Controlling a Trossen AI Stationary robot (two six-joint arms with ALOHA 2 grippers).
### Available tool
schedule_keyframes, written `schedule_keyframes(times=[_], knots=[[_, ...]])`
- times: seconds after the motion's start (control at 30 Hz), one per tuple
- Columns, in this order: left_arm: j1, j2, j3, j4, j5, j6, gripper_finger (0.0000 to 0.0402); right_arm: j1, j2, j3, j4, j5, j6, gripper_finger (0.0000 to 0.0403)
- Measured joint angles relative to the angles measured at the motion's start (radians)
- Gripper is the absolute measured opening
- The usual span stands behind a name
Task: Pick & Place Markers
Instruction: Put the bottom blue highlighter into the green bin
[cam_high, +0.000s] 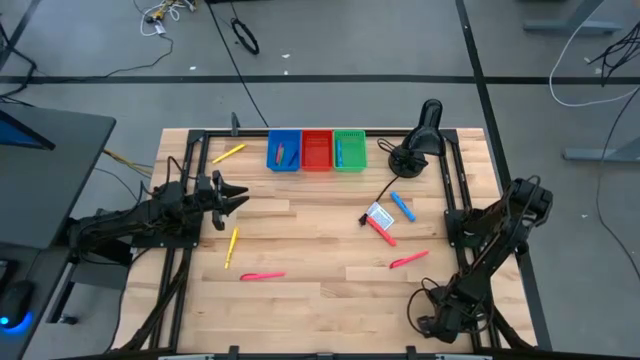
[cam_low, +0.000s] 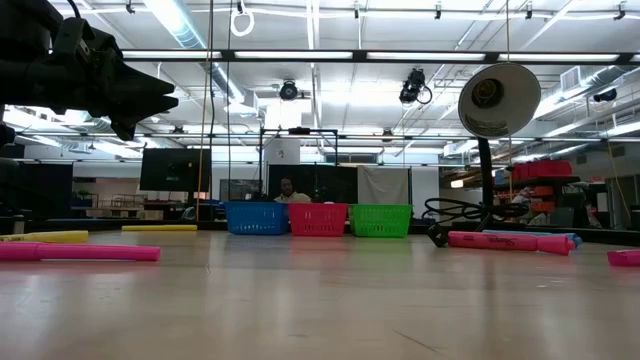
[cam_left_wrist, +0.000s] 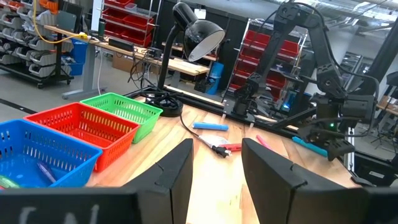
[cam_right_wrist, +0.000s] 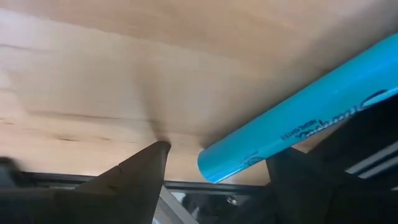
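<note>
Pale wood planks form the surface (cam_high: 320, 300) on which we find markers scattered: a yellow marker (cam_high: 229, 153) near the far left corner, another yellow marker (cam_high: 233, 246) lying just beside the left gripper (cam_high: 238, 197), a pink marker (cam_high: 263, 276) nearer the front, a blue marker (cam_high: 402, 207) and a red marker (cam_high: 382, 231) flanking a small white-and-blue card (cam_high: 379, 214), and a second pink marker (cam_high: 409, 259) toward the right. At the far edge we see a blue bin (cam_high: 284, 150), a red bin (cam_high: 317, 150) and a green bin (cam_high: 350, 150) standing side by side, with markers lying inside the blue and green ones; beside them stands a black desk lamp (cam_high: 420, 135). From overhead, the left gripper hangs above the surface on its left side, pointing toward the middle, and the left wrist view shows its fingers (cam_left_wrist: 177, 177) parted with nothing between them. The right arm (cam_high: 500, 225) is folded down at the right edge of the surface. Its wrist view looks close across the wood at a light-blue marker (cam_right_wrist: 298, 124) that reaches between the two dark fingers (cam_right_wrist: 134, 171), which stand apart; whether they actually touch the marker we cannot tell from so close a view. In the low view a person (cam_low: 288, 190) appears far behind the bins.
</note>
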Motion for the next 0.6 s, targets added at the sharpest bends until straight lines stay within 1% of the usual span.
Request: schedule_keyframes(times=[0.27, 0.47, 0.6], knots=[[0.0, 0.0, 0.0, 0.0, 0.0, 0.0, 0.0142, -0.018, -0.039, -0.004, -0.037, 0.065, 0.015, 0.0279], [0.0, 0.0, 0.0, 0.0, 0.0, 0.0, 0.0142, -0.036, -0.059, -0.005, -0.039, 0.047, 0.017, 0.0279], [0.0, 0.0, 0.0, 0.0, 0.0, 0.0, 0.0142, -0.059, -0.094, -0.007, -0.086, 0.049, 0.023, 0.0279]])
